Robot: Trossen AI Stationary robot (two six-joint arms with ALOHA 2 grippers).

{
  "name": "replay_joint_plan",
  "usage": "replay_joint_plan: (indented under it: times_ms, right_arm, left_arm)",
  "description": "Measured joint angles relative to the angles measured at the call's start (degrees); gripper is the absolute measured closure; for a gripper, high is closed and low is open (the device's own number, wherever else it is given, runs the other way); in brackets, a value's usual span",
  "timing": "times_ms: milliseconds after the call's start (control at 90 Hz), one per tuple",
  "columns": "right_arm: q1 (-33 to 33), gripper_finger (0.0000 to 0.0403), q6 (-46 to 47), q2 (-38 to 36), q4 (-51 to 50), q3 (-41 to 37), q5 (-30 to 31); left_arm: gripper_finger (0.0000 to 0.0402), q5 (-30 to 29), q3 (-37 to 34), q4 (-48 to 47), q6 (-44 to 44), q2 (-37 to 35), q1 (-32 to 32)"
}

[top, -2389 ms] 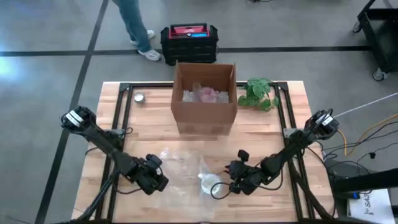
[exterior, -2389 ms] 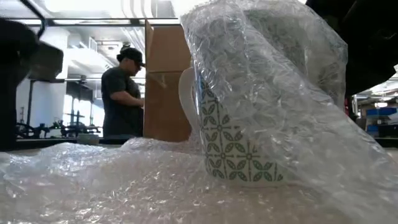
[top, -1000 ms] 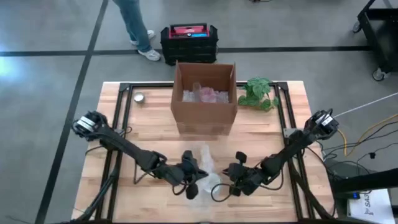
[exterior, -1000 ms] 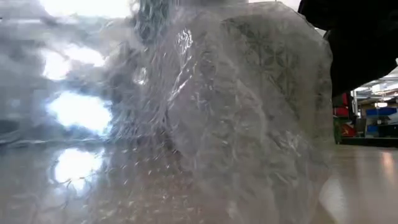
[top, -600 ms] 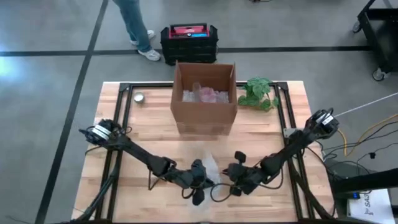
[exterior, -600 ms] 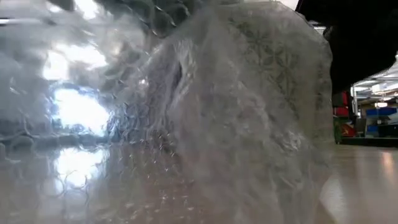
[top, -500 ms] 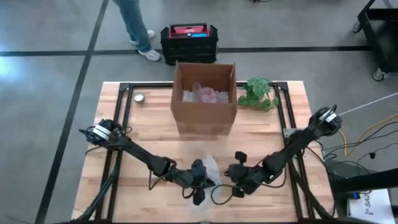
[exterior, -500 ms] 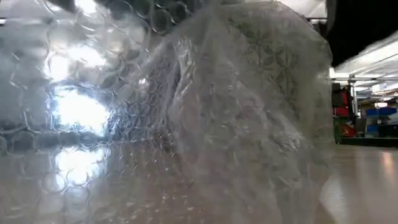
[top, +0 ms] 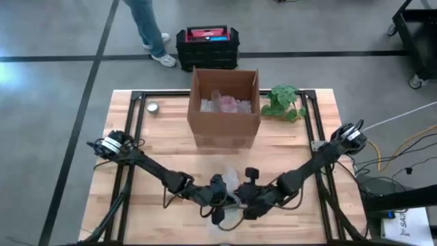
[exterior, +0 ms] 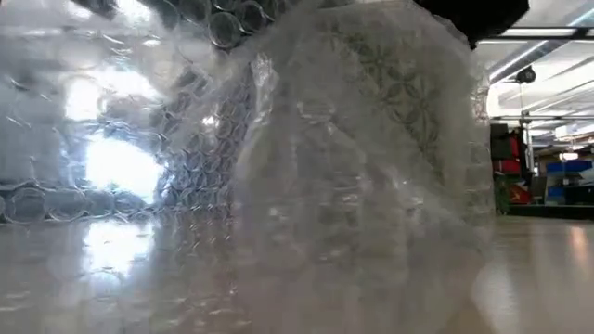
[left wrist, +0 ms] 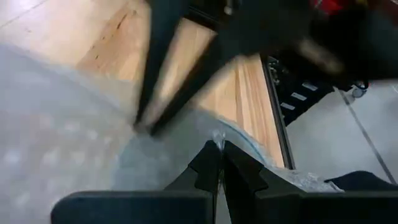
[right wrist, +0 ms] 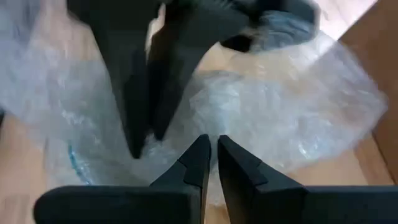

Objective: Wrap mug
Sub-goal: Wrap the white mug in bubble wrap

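Left gripper (top: 220,199) sits low at the front centre of your worktop (top: 164,147), fingers (left wrist: 208,167) pinched together on the edge of the bubble wrap (top: 229,184); the left wrist view shows a thin fold of film caught between them. Right gripper (top: 244,202) is just beside it, nearly touching, coming in from your right. Its fingers (right wrist: 200,163) are almost closed with a thin slit between them, tips down against the wrap, but you can't tell from the right wrist view whether any film is actually caught there.

Mug (exterior: 390,139) is under the wrap between and just behind the two grippers. In the low view it stands upright on the worktop, fully covered; only a faint green leaf pattern reads through the bubbles. The high view shows just a pale crumpled mound, so the mug itself isn't visible there.

Farther out, a cardboard box (top: 225,109) stands at the back centre of the worktop, open, with wrapped items inside. A green plant (top: 285,102) sits just right of it, and a small round metal object (top: 153,106) lies near the back left corner. On the floor beyond the worktop are a black and red case (top: 207,44) and a person's legs (top: 147,27).
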Motion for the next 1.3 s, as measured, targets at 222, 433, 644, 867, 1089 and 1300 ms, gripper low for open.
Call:
replay_joint_plan:
  times_ms: [222, 433, 644, 867, 1089, 1300]
  right_arm:
    - [0.33, 0.0384, -0.63, 1.51, -0.02, 2.22, -1.08]
    - [0.31, 0.0385, -3.59, 1.51, 0.09, 4.19, -1.96]
    - [0.39, 0.0385, -4.32, 1.6, 0.44, 4.18, -2.17]
    - [1.22, 0.0385, -8.3, 1.67, 5.32, 4.07, -4.54]
    - [0.5, 0.0385, -6.02, 5.03, 5.27, 4.03, -5.13]
    - [0.24, 0.0385, -5.93, 5.49, 5.56, 4.09, -5.19]
  left_arm:
    - [0.0401, 0.01, -0.11, -1.48, 0.9, -3.74, 0.0]
    - [0.0401, -0.05, -0.13, -9.91, 0.25, -9.73, -0.24]
    - [0.0401, -0.91, -0.13, -16.99, -1.6, -14.16, -3.28]
    - [0.0401, -1.58, 0.03, -16.38, -1.49, -14.06, -3.65]
    - [0.0401, -1.86, 0.03, -16.15, -1.15, -12.38, -3.37]
    - [0.0401, -1.94, 0.03, -16.02, 0.59, -12.17, -3.22]
